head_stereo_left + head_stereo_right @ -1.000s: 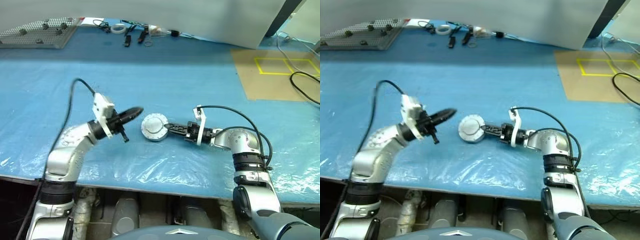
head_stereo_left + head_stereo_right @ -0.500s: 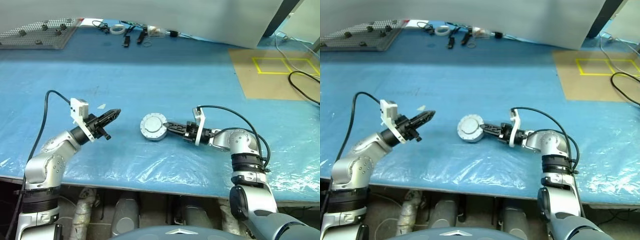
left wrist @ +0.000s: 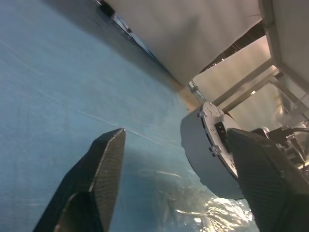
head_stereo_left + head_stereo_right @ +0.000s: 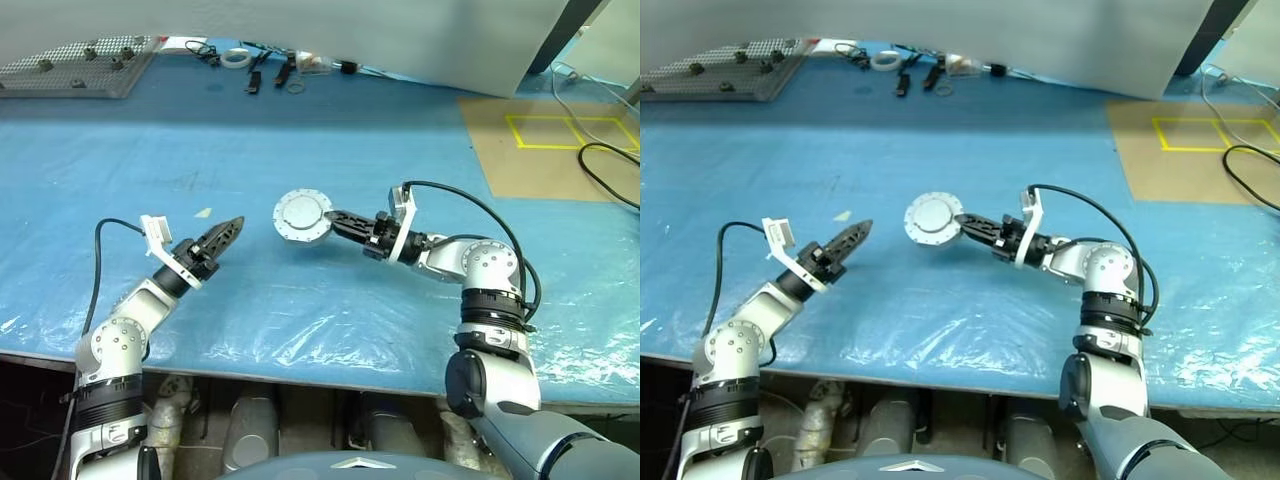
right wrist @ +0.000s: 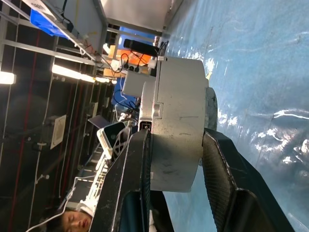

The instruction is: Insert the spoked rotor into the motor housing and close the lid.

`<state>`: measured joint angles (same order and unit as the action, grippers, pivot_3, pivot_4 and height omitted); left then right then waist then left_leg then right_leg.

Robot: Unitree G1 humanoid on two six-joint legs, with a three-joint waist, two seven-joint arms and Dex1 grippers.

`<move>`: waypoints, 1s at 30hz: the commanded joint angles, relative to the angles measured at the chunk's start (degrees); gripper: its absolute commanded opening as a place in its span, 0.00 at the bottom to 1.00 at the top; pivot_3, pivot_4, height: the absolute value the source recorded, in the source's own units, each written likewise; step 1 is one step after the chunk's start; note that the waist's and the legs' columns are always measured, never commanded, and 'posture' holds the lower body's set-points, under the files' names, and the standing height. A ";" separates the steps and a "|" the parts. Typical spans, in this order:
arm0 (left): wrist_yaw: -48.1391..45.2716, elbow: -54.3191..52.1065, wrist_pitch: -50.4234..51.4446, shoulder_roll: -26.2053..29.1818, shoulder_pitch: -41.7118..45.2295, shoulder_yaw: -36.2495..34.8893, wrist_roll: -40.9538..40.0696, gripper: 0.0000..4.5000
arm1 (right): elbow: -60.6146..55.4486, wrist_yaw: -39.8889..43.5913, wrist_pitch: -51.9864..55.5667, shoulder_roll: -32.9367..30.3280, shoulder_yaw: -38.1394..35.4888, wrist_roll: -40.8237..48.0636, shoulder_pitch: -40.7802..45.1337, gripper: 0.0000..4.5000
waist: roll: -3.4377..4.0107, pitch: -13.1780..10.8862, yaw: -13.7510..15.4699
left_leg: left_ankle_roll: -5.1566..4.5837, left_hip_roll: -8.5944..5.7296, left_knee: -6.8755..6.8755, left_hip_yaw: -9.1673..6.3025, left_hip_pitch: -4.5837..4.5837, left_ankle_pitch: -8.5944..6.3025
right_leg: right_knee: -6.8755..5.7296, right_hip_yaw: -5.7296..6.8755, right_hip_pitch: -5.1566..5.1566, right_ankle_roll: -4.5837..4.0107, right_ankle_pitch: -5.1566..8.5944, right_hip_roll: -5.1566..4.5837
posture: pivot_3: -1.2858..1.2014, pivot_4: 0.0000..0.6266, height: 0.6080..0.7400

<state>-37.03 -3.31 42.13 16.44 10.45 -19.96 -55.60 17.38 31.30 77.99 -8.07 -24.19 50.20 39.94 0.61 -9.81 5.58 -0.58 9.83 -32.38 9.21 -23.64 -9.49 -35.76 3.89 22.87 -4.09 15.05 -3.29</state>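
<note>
- The right gripper [image 4: 335,217] clamps the motor housing [image 4: 302,216] by its edge, holding the lid-capped shell level above the blue table [image 4: 400,150]
- The left gripper [image 4: 228,232] stands wide open, empty, apart from the housing

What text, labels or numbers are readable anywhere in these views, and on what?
None readable.
Motor housing, held in the right gripper: no visible marking.
Paper sheet on the wall in the right wrist view: too small to read.
Yellow tape outline on the brown board: a marking, not text.
</note>
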 commanded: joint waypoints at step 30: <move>2.81 13.44 -0.13 -12.69 18.27 6.30 -1.96 1.00 | -5.24 -1.33 0.37 1.32 -0.24 7.88 2.31 0.25 | -0.01 0.00 0.00 | 0.03 -0.06 -0.09 -0.11 0.00 0.01 | 0.02 0.00 -0.12 0.23 -0.13 0.00 | 0.52 0.24 1.00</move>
<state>-33.54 10.66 42.45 4.27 27.95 -14.84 -58.22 15.55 28.90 78.71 -7.47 -24.01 54.61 41.72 0.60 -9.81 5.58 -0.55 9.78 -32.46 9.10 -23.65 -9.49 -35.75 3.89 22.76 -3.87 14.91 -3.29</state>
